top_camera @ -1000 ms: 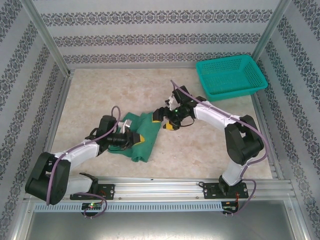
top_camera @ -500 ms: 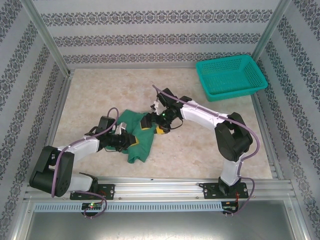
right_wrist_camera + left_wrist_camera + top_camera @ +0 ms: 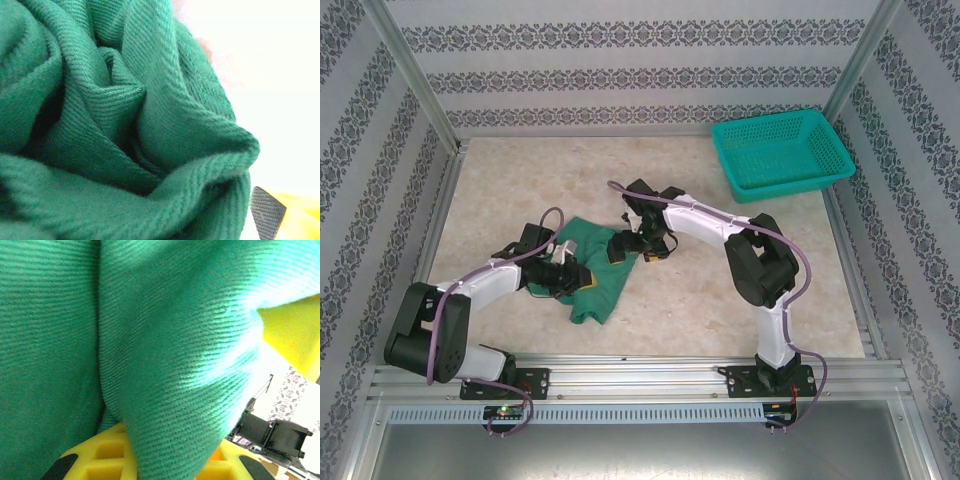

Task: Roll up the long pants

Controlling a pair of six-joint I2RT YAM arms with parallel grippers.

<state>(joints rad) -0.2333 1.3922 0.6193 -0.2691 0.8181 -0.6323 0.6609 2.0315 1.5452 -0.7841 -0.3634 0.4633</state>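
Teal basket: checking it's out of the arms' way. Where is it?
In the top view the teal basket sits at the far right corner of the table, apart from the long pants bunched left of centre.

Tally of things on the table
One pair of long pants, one teal basket, and two robot arms: left arm, right arm.
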